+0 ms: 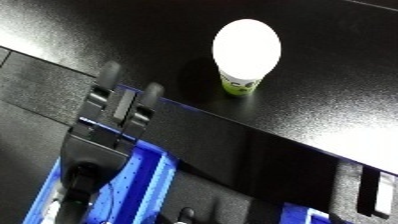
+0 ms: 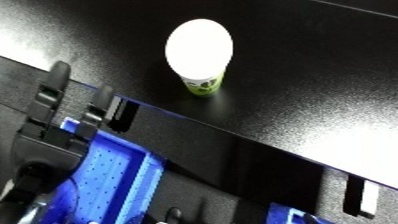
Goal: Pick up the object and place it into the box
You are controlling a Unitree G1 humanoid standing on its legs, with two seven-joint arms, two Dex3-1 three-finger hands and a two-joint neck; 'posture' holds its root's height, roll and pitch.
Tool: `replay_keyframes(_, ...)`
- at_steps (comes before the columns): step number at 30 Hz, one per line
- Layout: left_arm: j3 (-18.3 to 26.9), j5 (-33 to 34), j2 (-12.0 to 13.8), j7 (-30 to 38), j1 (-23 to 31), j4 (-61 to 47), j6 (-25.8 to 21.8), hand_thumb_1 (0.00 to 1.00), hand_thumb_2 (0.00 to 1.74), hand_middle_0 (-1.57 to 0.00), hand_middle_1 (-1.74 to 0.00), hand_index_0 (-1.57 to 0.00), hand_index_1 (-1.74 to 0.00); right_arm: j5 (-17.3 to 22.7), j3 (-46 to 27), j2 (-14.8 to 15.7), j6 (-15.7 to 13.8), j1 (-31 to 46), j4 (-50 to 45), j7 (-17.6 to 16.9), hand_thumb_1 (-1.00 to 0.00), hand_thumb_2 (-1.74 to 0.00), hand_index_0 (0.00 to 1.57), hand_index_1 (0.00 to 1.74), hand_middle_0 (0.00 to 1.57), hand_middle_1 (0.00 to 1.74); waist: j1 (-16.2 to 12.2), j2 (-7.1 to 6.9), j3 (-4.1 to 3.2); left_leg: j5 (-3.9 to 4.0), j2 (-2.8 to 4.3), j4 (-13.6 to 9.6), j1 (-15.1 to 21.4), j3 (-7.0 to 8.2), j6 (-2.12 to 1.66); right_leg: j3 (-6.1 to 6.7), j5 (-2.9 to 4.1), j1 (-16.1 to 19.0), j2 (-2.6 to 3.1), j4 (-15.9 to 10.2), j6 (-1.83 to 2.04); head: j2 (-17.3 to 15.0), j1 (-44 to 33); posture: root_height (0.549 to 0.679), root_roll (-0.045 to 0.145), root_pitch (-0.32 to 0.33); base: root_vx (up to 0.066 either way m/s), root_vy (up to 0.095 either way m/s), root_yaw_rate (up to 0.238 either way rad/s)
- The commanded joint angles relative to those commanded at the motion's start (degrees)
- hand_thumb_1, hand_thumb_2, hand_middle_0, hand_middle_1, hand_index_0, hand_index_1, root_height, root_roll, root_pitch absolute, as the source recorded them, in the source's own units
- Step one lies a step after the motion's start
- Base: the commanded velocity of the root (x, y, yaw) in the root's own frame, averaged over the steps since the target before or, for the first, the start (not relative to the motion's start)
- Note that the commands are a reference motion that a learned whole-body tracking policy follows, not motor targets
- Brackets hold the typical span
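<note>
Up at one o'clock on the black tabletop (image 1: 342, 95) stands the white-lidded green cup (image 1: 246, 52), untouched, so my black left hand (image 1: 117, 106), fingers straight and empty at nine o'clock, should close around its green side, under the lid.

Glossy black tabletop (image 1: 338, 100), bright glare
</note>
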Motion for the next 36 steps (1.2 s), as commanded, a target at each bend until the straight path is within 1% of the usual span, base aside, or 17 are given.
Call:
replay_keyframes(1, 1.2, 1.5, -0.2, 2.3, 0.3, 0.6, -2.2, 0.00, 0.00, 0.00, 0.00, 0.00, 0.00, -0.2, -0.1, 0.1, 0.2, 0.1, -0.2, 0.0, 0.00, 0.00, 0.00, 0.00, 0.00, 0.00, 0.1, -0.04, 0.00, 0.02, -0.04, 0.1, 0.0, -0.04, -0.04, -0.01, -0.08, 0.0, -0.01, 0.1, -0.06, 0.0, 0.1, 0.621, 0.024, -0.022, 0.038, -0.001, -0.017)
replay_keyframes(3, 3.1, 7.3, -0.3, 7.5, 1.1, 1.7, -6.5, 0.00, 0.00, 0.00, 0.00, 0.00, 0.00, -0.6, -0.3, 0.4, 0.6, 0.5, -0.9, -0.3, 0.00, 0.00, 0.00, 0.00, 0.00, 0.00, 0.0, -0.07, 0.00, 0.07, -0.12, 0.2, 0.0, -0.13, -0.07, -0.02, -0.28, 0.0, -0.06, 0.5, -0.17, -0.1, 0.4, 0.620, 0.024, -0.026, 0.036, 0.007, -0.010)
replay_keyframes(5, 4.3, 14.6, -0.3, 13.1, 1.6, 2.5, -9.5, 0.00, 0.00, 0.00, 0.00, 0.00, 0.00, -0.9, -0.4, 0.5, 1.1, 0.8, -1.8, -0.7, 0.00, 0.00, 0.00, 0.00, 0.00, 0.00, 0.0, 0.03, 0.00, 0.11, -0.29, 0.5, 0.0, -0.20, -0.08, -0.01, -0.45, 0.0, -0.12, 0.9, -0.25, -0.1, 0.6, 0.620, 0.025, -0.029, 0.033, 0.017, 0.011)
replay_keyframes(6, 4.7, 17.9, -0.4, 15.2, 1.7, 2.8, -10.1, 0.00, 0.00, 0.00, 0.00, 0.00, 0.00, -0.9, -0.5, 0.5, 1.3, 0.9, -2.2, -0.9, 0.00, 0.00, 0.00, 0.00, 0.00, 0.00, 0.0, 0.14, 0.00, 0.13, -0.39, 0.6, -0.1, -0.22, -0.06, 0.01, -0.51, -0.1, -0.16, 1.0, -0.27, 0.0, 0.7, 0.619, 0.026, -0.030, 0.027, 0.019, 0.015)
replay_keyframes(8, 5.3, 23.7, -0.1, 19.0, 1.9, 3.8, -10.7, 0.00, 0.00, 0.00, 0.00, 0.00, 0.00, -1.0, -0.7, 0.4, 1.7, 1.0, -2.7, -1.1, 0.00, 0.00, 0.00, 0.00, 0.00, 0.00, -0.2, 0.41, 0.00, 0.12, -0.57, 1.0, -0.3, -0.19, -0.05, 0.08, -0.58, -0.2, -0.20, 1.3, -0.27, 0.3, 0.7, 0.618, 0.026, -0.032, 0.020, 0.018, -0.006)
replay_keyframes(11, 5.1, 31.7, 1.0, 23.5, 1.8, 5.0, -11.3, 0.00, 0.00, 0.00, 0.00, 0.00, 0.00, -1.1, -0.5, 0.2, 2.1, 1.1, -3.4, -1.1, 0.00, 0.00, 0.00, 0.00, 0.00, 0.00, -0.5, 0.65, 0.00, 0.05, -0.68, 1.6, -0.7, -0.04, 0.00, 0.22, -0.63, -0.6, -0.26, 1.8, -0.20, 0.4, 0.6, 0.617, 0.027, -0.034, 0.013, 0.017, -0.049)
replay_keyframes(15, 3.3, 41.6, 2.2, 29.0, 0.4, 5.0, -11.6, 0.00, 0.00, 0.00, 0.00, 0.00, 0.00, -1.1, -0.1, -0.1, 1.8, 1.0, -2.8, -0.3, 0.00, 0.00, 0.00, 0.00, 0.00, 0.00, -1.1, 0.75, 0.00, 0.07, -0.70, 1.8, -1.0, 0.21, -0.06, 0.40, -0.68, -0.9, -0.24, 2.1, -0.03, 0.9, 0.2, 0.616, 0.029, -0.034, 0.010, 0.018, -0.075)
replay_keyframes(19, 0.7, 49.6, 2.8, 34.0, -1.9, 4.6, -10.1, 0.00, 0.00, 0.00, 0.00, 0.00, 0.00, -0.8, 0.4, -0.5, 1.2, 0.4, -1.3, 0.8, 0.00, 0.00, 0.00, 0.00, 0.00, 0.00, -1.7, 0.74, 0.00, 0.21, -0.66, 1.6, -0.9, 0.51, -0.12, 0.62, -0.57, -0.9, -0.07, 1.9, 0.11, 1.5, -0.2, 0.616, 0.030, -0.033, 0.007, 0.006, -0.058)
replay_keyframes(22, -1.1, 52.5, 3.4, 36.7, -4.0, 4.3, -8.4, 0.00, 0.00, 0.00, 0.00, 0.00, 0.00, -0.3, 1.1, -0.8, 1.1, 0.1, -0.7, 1.1, 0.00, 0.00, 0.00, 0.00, 0.00, 0.00, -2.2, 0.68, 0.00, 0.25, -0.55, 1.6, -0.9, 0.79, -0.15, 0.77, -0.45, -0.9, 0.09, 1.8, 0.18, 1.8, -0.8, 0.616, 0.031, -0.032, 0.008, 0.002, -0.063)
replay_keyframes(27, -4.1, 54.2, 4.9, 39.5, -7.7, 4.1, -5.7, 0.00, 0.00, 0.00, 0.00, 0.00, 0.00, 0.1, 2.1, -1.2, 1.5, -0.4, -0.6, 1.1, 0.00, 0.00, 0.00, 0.00, 0.00, 0.00, -3.1, 0.46, 0.00, 0.17, -0.30, 2.0, -0.9, 1.20, -0.11, 1.05, -0.22, -1.1, 0.32, 1.8, 0.31, 2.4, -1.8, 0.616, 0.031, -0.034, 0.019, 0.002, -0.066)
replay_keyframes(36, -8.3, 55.0, 7.0, 40.5, -13.7, 3.5, -1.2, 0.00, 0.00, 0.00, 0.00, 0.00, 0.00, 0.6, 2.9, -1.6, 2.1, -1.1, -0.6, 1.2, 0.00, 0.00, 0.00, 0.00, 0.00, 0.00, -4.2, 0.27, 0.00, -0.09, -0.07, 2.5, -1.3, 1.85, -0.07, 1.57, -0.02, -1.7, 0.52, 2.0, 0.50, 3.9, -3.6, 0.615, 0.031, -0.032, 0.016, 0.007, -0.049)
